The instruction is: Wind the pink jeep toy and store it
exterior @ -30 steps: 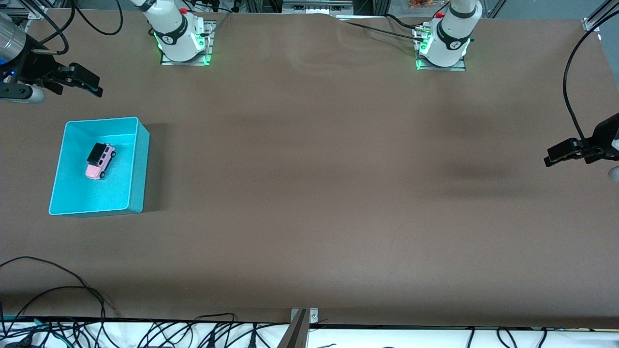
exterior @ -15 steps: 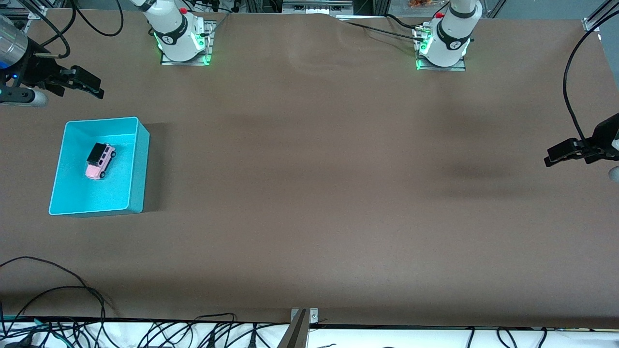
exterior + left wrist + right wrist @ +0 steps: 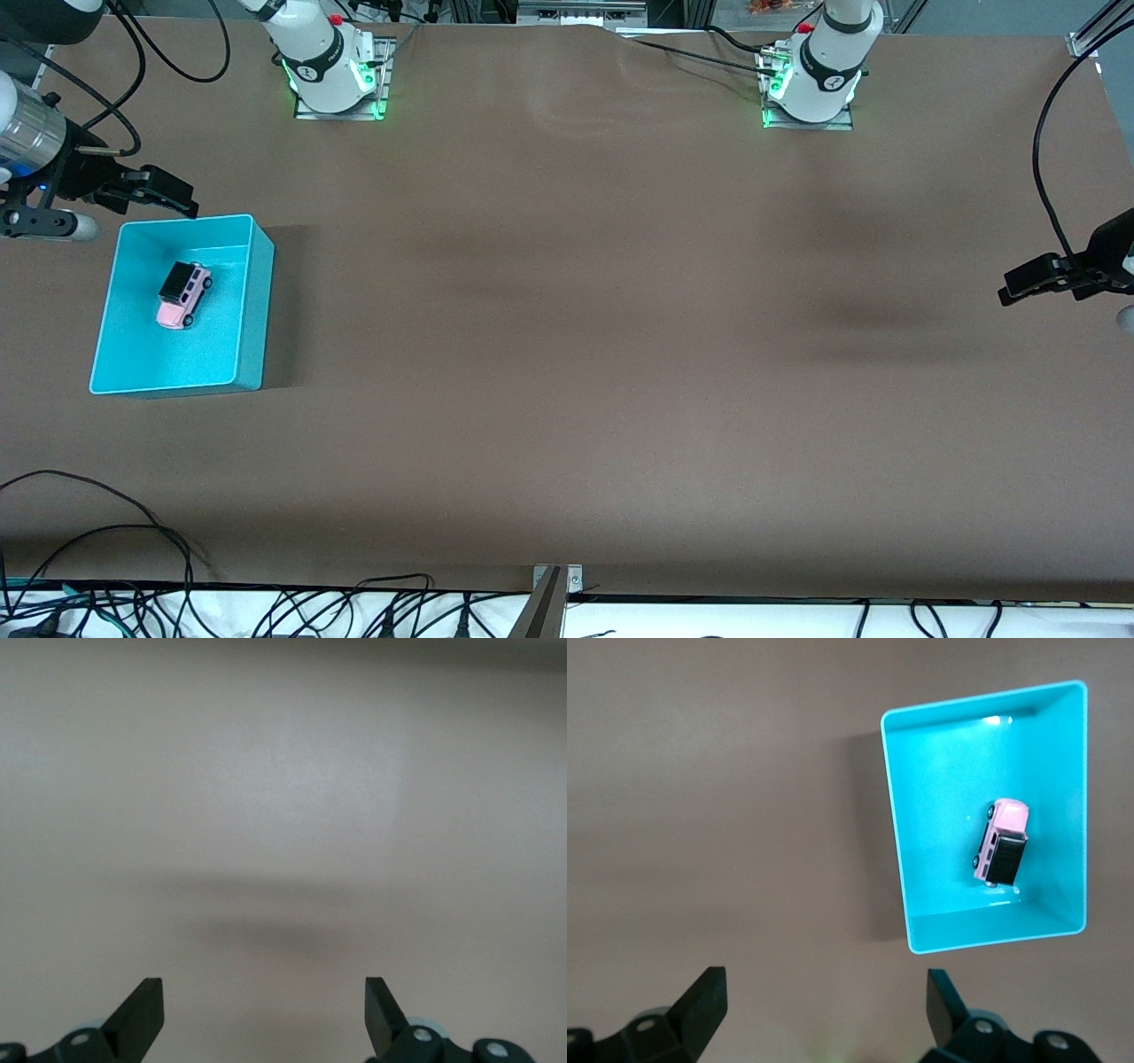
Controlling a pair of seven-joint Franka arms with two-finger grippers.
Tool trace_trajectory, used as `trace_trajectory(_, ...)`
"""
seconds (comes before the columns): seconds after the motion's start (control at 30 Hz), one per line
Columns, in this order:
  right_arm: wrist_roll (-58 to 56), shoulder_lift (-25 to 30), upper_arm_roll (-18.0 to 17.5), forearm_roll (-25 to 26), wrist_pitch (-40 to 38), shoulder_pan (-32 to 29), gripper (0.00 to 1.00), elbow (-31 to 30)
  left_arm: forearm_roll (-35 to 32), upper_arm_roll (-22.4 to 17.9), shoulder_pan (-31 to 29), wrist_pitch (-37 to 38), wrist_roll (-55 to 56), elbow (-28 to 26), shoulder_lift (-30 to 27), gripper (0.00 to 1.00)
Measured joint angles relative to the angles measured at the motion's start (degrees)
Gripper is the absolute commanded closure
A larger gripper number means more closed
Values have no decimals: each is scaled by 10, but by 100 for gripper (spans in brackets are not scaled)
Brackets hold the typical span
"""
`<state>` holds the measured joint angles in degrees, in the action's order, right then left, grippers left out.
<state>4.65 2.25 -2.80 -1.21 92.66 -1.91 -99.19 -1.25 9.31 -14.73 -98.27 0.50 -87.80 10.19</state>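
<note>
The pink jeep toy [image 3: 184,295] [image 3: 1000,842], light pink with a black roof, lies on its wheels inside the turquoise bin [image 3: 253,301] [image 3: 895,824] at the right arm's end of the table. My right gripper [image 3: 180,198] [image 3: 824,983] hangs open and empty over the table, just outside the bin's rim on the side toward the robots' bases. My left gripper [image 3: 1007,292] [image 3: 264,988] waits open and empty over bare table at the left arm's end, far from the bin.
Brown table cover [image 3: 567,354] spans the whole surface. The two arm bases [image 3: 332,75] [image 3: 815,84] stand along the table's edge. Loose cables [image 3: 133,532] lie along the table edge nearest the front camera.
The right gripper has moved closer to the bin's rim, still open. The left arm, the jeep and the bin have not moved.
</note>
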Motion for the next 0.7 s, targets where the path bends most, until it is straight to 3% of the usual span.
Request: trace_trajectory(0.7,-8,-31,-2,15,-8,1,0,48,0,0,0,0,0,0,0,0)
